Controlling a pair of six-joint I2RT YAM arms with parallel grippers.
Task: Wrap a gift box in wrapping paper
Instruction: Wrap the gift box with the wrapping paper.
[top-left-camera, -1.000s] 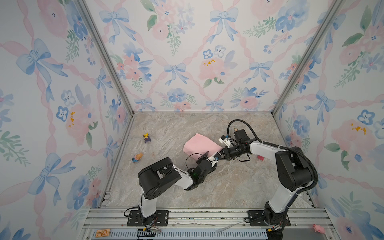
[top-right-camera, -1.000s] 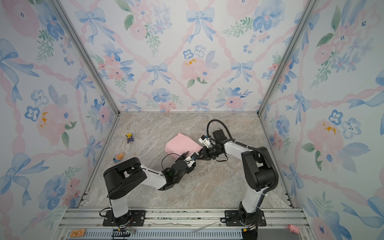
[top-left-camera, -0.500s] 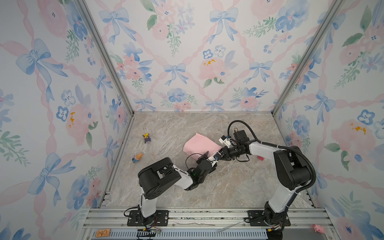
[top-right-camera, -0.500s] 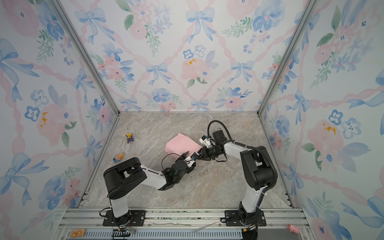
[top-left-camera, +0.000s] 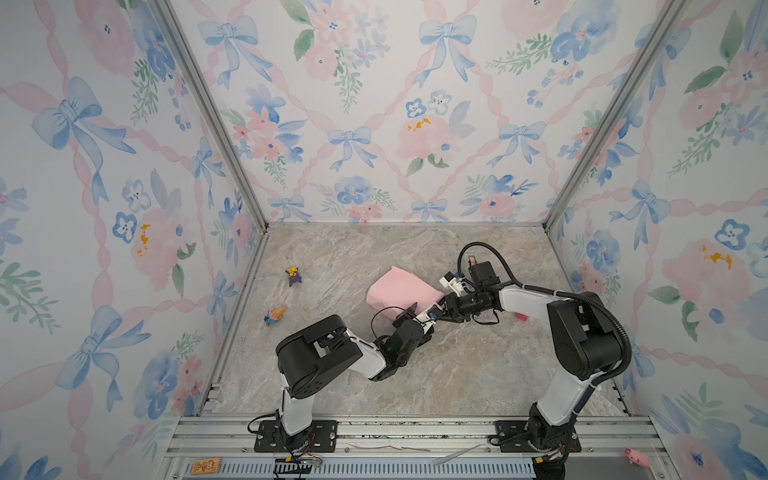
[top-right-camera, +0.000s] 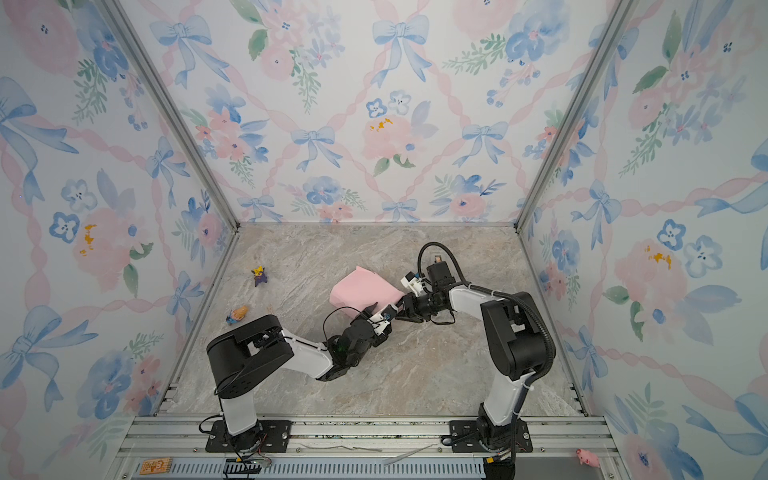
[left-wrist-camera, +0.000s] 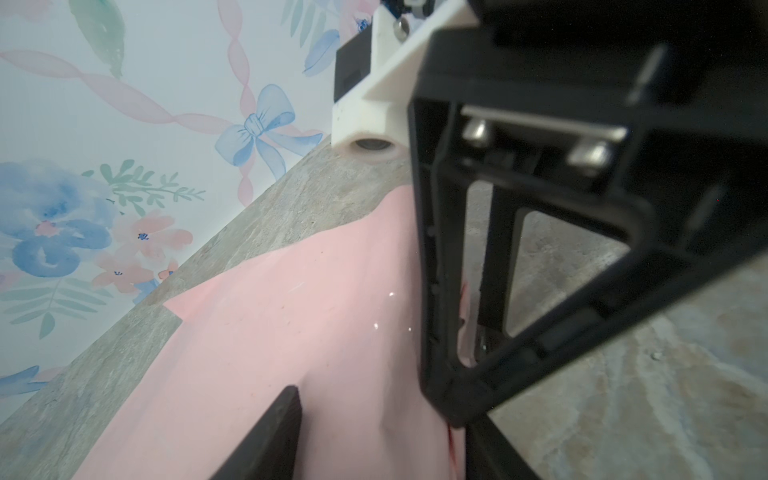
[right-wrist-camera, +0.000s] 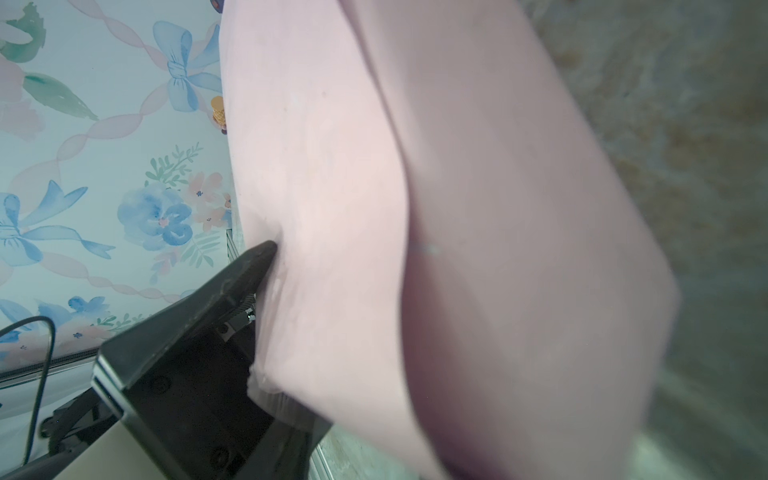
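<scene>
Paper (top-left-camera: 401, 291), pink side out, lies folded into a lumpy bundle on the table (top-left-camera: 457, 374), mid-back, in both top views. Box hidden; can't tell if it's inside. Left gripper (top-left-camera: 420, 311) is at the bundle's near-right end, jaws medium-wide astride it and gripping. One fingertip (right-wrist-camera: 266, 255) dents the paper in the right wrist view. Right gripper (top-left-camera: 442, 306) is just beside, at the paper's right corner, close to the left one. Its jaws are a narrow gap apart, with the paper edge showing in the gap. Yellow-purple toy (top-left-camera: 294, 275) and orange toy (top-left-camera: 275, 314) sit well left of the paper. Small pink bit (top-left-camera: 520, 317) lies by the right arm.
</scene>
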